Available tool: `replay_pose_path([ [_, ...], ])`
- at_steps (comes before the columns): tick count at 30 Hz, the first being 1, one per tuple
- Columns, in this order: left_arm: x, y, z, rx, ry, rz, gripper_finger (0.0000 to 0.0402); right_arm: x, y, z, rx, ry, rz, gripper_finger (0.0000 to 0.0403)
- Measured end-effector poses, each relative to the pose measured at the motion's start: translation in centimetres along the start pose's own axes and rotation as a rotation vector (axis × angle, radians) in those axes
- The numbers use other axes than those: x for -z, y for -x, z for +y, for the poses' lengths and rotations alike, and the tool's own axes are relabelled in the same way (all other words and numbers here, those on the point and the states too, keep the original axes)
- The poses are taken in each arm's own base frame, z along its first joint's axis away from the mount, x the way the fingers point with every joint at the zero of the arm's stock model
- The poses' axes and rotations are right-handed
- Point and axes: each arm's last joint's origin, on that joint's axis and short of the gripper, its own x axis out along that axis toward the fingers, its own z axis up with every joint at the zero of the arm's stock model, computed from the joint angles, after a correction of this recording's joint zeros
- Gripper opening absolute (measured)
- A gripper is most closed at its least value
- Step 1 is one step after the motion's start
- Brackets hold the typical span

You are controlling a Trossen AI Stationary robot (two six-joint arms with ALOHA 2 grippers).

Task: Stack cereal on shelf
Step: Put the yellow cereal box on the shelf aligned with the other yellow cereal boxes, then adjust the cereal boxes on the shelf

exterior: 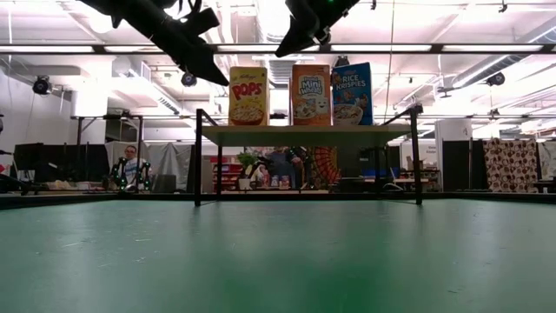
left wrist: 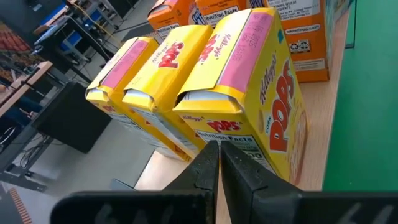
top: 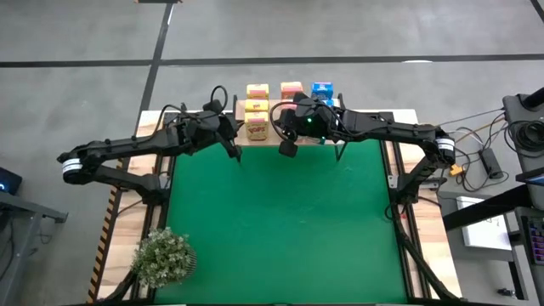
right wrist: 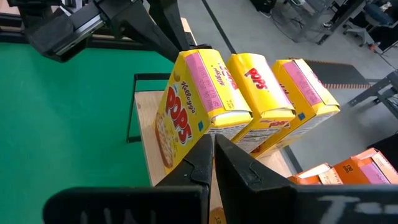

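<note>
The cereal sits as small printed boxes in 3 colour rows on the shelf (exterior: 304, 135), a light-wood plank on thin black legs at 12 o'clock of my green mat (top: 280, 221). The yellow Pops boxes (left wrist: 249, 93) form the row nearest my left arm; from my left wrist I count 3 of them, touching side to side and leaning slightly, pink strips on their top flaps. The orange-pink Mini-Wheats boxes (exterior: 311, 94) fill the middle row and the blue Rice Krispies boxes (exterior: 352, 93) the far row, all upright as seen from counter height.

My left gripper (left wrist: 219, 163) hangs just to the left of the nearest Pops box, jaws pressed together and holding nothing. My right gripper (right wrist: 210, 163) hovers over the shelf's front edge from the other side, jaws likewise closed tight and empty, looking onto the same yellow row.

A potted plant (top: 163, 257) stands at 8 o'clock on the counter (top: 127, 246), well apart from the shelf.
</note>
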Motion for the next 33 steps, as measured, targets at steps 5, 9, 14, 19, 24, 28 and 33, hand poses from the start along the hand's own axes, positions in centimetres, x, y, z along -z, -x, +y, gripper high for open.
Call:
replay_pose_path([
  [5,-0.2,0.0,0.1,-0.009,0.010,-0.022,0.0000,0.0,0.0,0.0,0.000,0.000,0.001,0.0009],
  [9,-0.4,0.0,0.1,-0.016,0.013,-0.034,0.0000,0.0,0.0,0.0,-0.001,0.000,0.002,0.0009],
  [14,-0.2,0.2,0.6,-0.131,0.009,0.010,0.0000,0.1,0.0,0.0,-0.003,0.002,0.010,0.0009],
  [19,0.0,0.0,1.4,-0.246,-0.038,0.057,0.0000,0.2,0.0,0.1,-0.006,0.005,0.022,0.0009],
  [24,0.5,-0.9,2.8,-0.164,-0.052,0.019,0.0000,0.4,0.0,0.1,-0.010,0.008,0.037,0.0009],
  [28,0.8,-1.1,3.5,-0.105,-0.027,-0.010,0.0000,0.5,0.0,0.1,-0.014,0.011,0.052,0.0009],
  [33,0.8,-1.6,3.6,-0.073,-0.019,-0.036,0.0000,0.5,0.0,0.1,-0.014,0.012,0.053,0.0009],
])
